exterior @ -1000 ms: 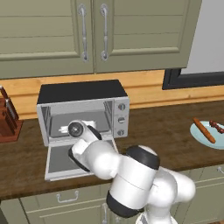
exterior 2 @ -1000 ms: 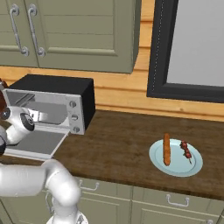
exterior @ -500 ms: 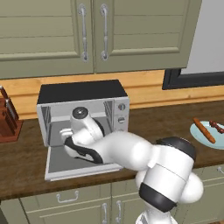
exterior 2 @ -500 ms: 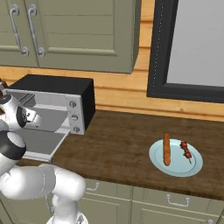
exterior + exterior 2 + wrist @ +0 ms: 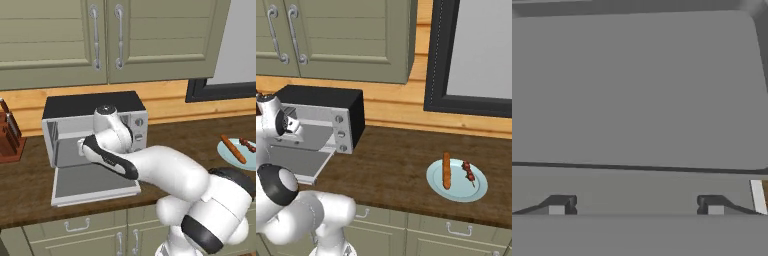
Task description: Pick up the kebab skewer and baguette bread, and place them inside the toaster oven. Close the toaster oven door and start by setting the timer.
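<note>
The toaster oven (image 5: 95,105) (image 5: 321,97) stands on the counter with its door (image 5: 95,182) (image 5: 296,162) dropped flat. My gripper (image 5: 635,206) is open with nothing between its tips, and it faces the oven's bare grey inside. In the left base view my hand (image 5: 82,146) sits at the oven's mouth, just above the door. Far to the right, the baguette bread (image 5: 233,148) (image 5: 446,170) and the kebab skewer (image 5: 247,144) (image 5: 469,172) lie side by side on a pale blue plate (image 5: 436,186).
A wooden knife block (image 5: 7,135) stands left of the oven. Wall cabinets (image 5: 105,40) hang above it. A dark window frame (image 5: 433,60) rises behind the counter. Brown countertop (image 5: 391,160) stretches between oven and plate.
My arm has swung its elbow out to the right and lifted its wrist in front of the oven. The hand stays at the oven's mouth. The plate and food have not moved.
</note>
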Tool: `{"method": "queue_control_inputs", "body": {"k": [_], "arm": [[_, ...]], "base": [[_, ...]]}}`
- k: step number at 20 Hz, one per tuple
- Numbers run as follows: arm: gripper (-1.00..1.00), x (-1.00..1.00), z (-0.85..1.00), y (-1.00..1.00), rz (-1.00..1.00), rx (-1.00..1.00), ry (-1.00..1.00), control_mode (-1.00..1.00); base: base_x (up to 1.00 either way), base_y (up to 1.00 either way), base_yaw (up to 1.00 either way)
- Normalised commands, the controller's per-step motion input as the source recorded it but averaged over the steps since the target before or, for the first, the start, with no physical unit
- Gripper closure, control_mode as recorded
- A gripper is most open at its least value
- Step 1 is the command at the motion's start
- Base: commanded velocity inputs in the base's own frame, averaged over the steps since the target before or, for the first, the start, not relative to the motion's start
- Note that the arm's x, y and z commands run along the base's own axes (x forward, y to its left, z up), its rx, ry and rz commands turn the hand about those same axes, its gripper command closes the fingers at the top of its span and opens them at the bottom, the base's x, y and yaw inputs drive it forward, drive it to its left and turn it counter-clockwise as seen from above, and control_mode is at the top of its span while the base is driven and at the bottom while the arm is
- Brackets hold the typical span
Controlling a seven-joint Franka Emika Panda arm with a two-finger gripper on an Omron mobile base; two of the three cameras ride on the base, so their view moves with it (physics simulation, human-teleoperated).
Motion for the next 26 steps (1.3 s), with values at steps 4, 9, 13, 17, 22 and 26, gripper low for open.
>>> {"method": "queue_control_inputs", "body": {"k": [4, 9, 13, 17, 22, 26], "arm": [[-1.0, -0.92, 0.73, -0.86, 0.0, 0.0, -0.01, -1.0], [-1.0, -0.95, 0.42, -1.0, 0.0, 0.0, 0.0, -1.0], [-1.0, -0.63, 0.2, -1.0, 0.0, 0.0, 0.0, -1.0], [-1.0, -0.34, 0.18, -1.0, 0.0, 0.0, 0.0, -1.0], [-1.0, -0.05, 0.12, -1.0, 0.0, 0.0, 0.0, -1.0], [-1.0, 0.0, 0.05, -1.0, 0.0, 0.0, 0.02, -1.0]], "base": [[0.0, 0.0, 0.0], [0.0, 0.0, 0.0], [0.0, 0.0, 0.0], [0.0, 0.0, 0.0], [0.0, 0.0, 0.0], [0.0, 0.0, 0.0]]}}
